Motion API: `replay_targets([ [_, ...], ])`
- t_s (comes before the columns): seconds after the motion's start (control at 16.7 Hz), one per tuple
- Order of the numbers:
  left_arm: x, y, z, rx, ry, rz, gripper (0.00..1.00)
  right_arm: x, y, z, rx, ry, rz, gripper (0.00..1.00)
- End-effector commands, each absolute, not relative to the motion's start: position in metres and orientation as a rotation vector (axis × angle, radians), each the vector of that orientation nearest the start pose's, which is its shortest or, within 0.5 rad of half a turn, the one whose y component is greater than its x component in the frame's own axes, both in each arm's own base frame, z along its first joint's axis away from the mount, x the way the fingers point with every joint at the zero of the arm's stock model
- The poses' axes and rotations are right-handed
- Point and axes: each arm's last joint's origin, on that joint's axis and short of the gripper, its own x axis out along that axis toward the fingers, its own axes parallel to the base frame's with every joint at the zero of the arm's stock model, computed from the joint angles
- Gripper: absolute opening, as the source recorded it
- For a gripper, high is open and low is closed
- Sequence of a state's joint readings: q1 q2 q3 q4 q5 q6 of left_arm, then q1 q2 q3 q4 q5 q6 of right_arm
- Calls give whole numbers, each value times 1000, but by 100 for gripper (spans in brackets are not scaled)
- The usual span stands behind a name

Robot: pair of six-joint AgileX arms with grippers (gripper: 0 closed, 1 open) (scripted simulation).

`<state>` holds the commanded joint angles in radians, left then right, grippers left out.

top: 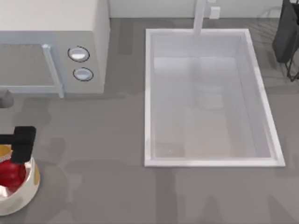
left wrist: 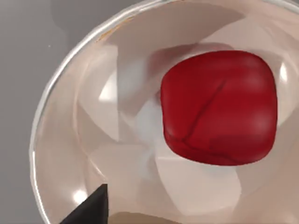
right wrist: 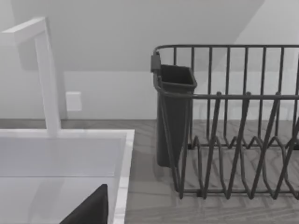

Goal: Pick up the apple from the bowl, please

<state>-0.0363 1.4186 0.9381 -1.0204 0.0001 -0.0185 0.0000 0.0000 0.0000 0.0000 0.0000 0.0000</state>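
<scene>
While the apple [top: 10, 173] is seen resting inside the bowl [top: 28, 192] at the counter's near left corner, the left gripper [top: 19, 148] is held just above it; whether its fingers are spread cannot be told. Nothing has been grasped or lifted, so the pick-up is judged hardly begun. The right arm is parked by the dish rack [right wrist: 233, 126]. No brand or writing can be read.

Glossy deep-red apple [left wrist: 218, 108] (slightly blocky) inside cream bowl [left wrist: 56, 140] at table's near-left corner
</scene>
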Motion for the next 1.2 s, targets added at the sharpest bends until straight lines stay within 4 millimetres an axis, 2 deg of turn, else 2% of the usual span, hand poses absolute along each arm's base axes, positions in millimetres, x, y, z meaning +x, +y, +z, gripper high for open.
replay_targets([
  [0.18, 247, -8, 199, 16, 1570, -16, 100, 106, -1, 160, 0, 0, 0, 100],
  [0.54, 247, -7, 195, 12, 1571, -12, 100, 106, -1, 160, 0, 0, 0, 100],
  [0.66, 249, -7, 180, 13, 1576, -13, 100, 106, -1, 160, 0, 0, 0, 100],
  [0.9, 254, -8, 136, 14, 1557, -14, 100, 106, -1, 160, 0, 0, 0, 100],
  [1.08, 251, -8, 105, 15, 1556, -15, 100, 106, -1, 160, 0, 0, 0, 100],
  [1.2, 247, -8, 93, 16, 1568, -16, 100, 106, -1, 160, 0, 0, 0, 100],
])
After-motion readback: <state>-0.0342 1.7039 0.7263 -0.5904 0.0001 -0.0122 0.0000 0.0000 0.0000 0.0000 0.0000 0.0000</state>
